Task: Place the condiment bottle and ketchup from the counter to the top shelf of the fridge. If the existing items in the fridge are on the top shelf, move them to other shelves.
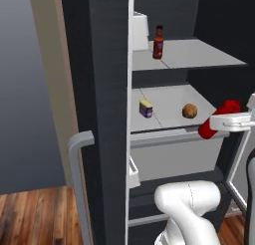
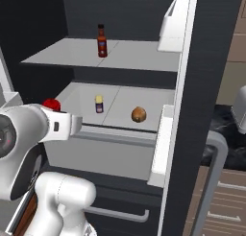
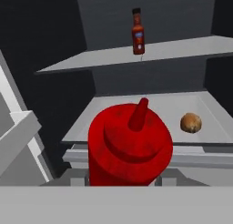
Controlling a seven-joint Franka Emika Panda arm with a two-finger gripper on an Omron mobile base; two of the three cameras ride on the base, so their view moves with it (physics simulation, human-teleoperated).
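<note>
now ketchup bottle (image 3: 129, 143) tilted within the gripper (image 3: 125, 184)

top shelf (image 1: 199, 57): right side free | obstacle: condiment bottle (image 1: 158, 42) left

floor (image 1: 30, 214): brown wood planks, low on the left
wall (image 1: 20, 79): plain grey-blue, left of the fridge
door (image 1: 99, 114): dark, open, seen edge-on
handle (image 1: 79, 179): grey bar on the door
counter (image 2: 226, 134): dark, far right
drawers (image 2: 226, 206): brown wood, under the counter
</note>
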